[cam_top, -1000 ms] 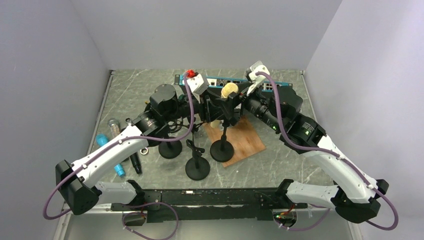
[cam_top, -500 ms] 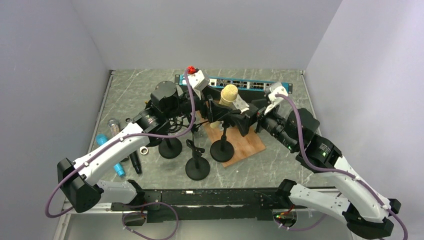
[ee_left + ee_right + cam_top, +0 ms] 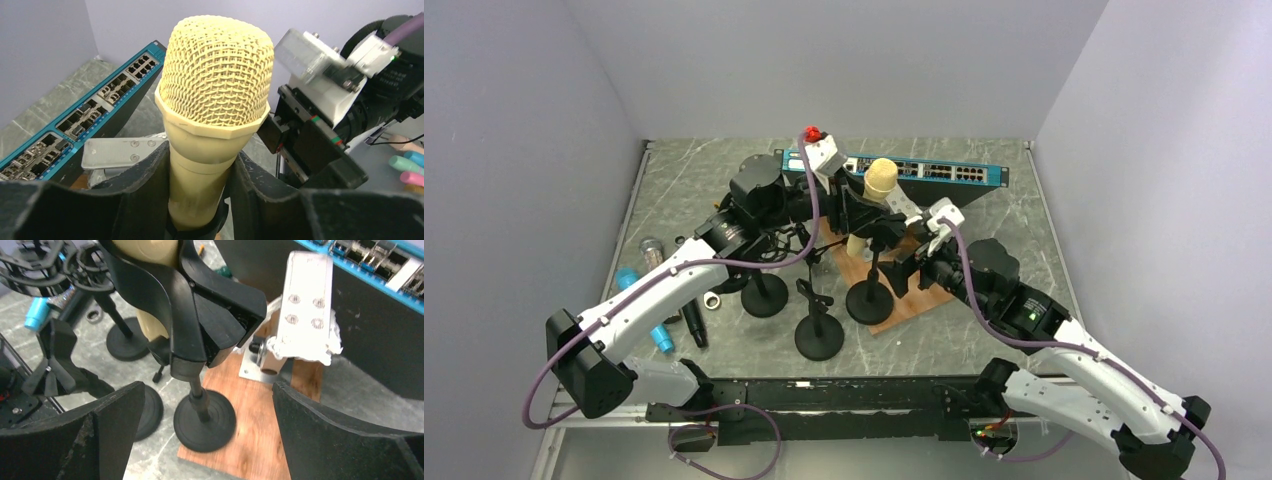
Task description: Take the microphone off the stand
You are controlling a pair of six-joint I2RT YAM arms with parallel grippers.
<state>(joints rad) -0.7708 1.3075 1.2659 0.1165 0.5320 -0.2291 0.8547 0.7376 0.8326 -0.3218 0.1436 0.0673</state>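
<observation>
Left claw (image 3: pixel 200 195) is clamped on the cream mesh-headed microphone (image 3: pixel 215 90), which sits in the clip (image 3: pixel 210 315) of the black round-based stand (image 3: pixel 205 421). Right claw (image 3: pixel 207 390) gapes wide near the stem. It would do best to close there and brace the stand, then the left draws the microphone out along the clip's axis.

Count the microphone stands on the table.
3: the board stand, on the wooden board below the microphone; the front stand, nearest the arm bases; the left stand, beside the board. More may be hidden.
</observation>
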